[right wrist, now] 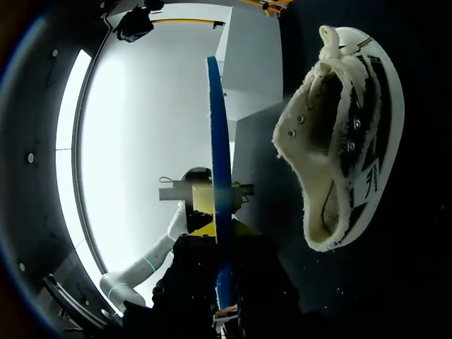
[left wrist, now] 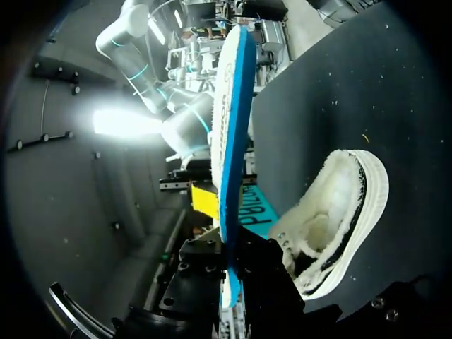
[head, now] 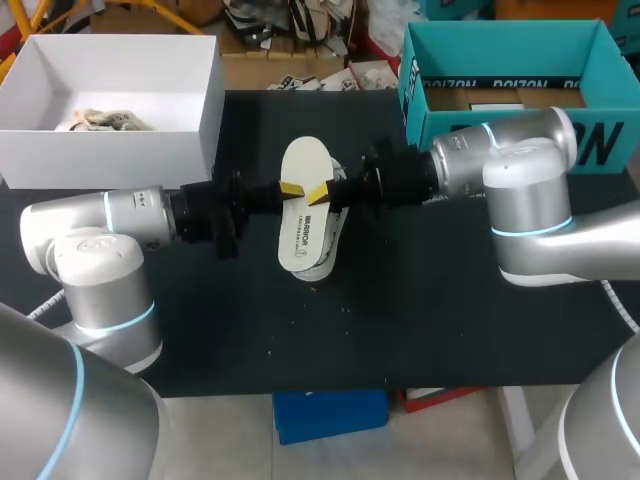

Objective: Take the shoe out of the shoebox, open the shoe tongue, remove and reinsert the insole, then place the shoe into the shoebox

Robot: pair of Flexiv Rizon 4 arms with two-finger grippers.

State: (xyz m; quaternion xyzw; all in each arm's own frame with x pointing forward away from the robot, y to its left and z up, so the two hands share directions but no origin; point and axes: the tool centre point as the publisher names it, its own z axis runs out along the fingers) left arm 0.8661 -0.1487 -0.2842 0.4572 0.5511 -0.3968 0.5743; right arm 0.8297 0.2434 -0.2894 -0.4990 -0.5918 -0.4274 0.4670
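Gripping insole (head: 303, 172) in both grippers, mid-table.
Pinching it with left gripper (head: 290, 188) and right gripper (head: 320, 193) clamped from opposite sides, raised off black table (head: 450, 330); fleece-lined shoe (left wrist: 339, 219) lying just beneath.

insole (head: 305, 160) between left gripper (head: 290, 188) and right gripper (head: 318, 193), perhaps just above the shoe (right wrist: 346, 134)

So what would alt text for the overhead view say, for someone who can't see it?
Two robot arms meet mid-table, the left gripper and right gripper both pinching a white insole above a shoe lying on the black table. A white box and a teal box stand at the back.
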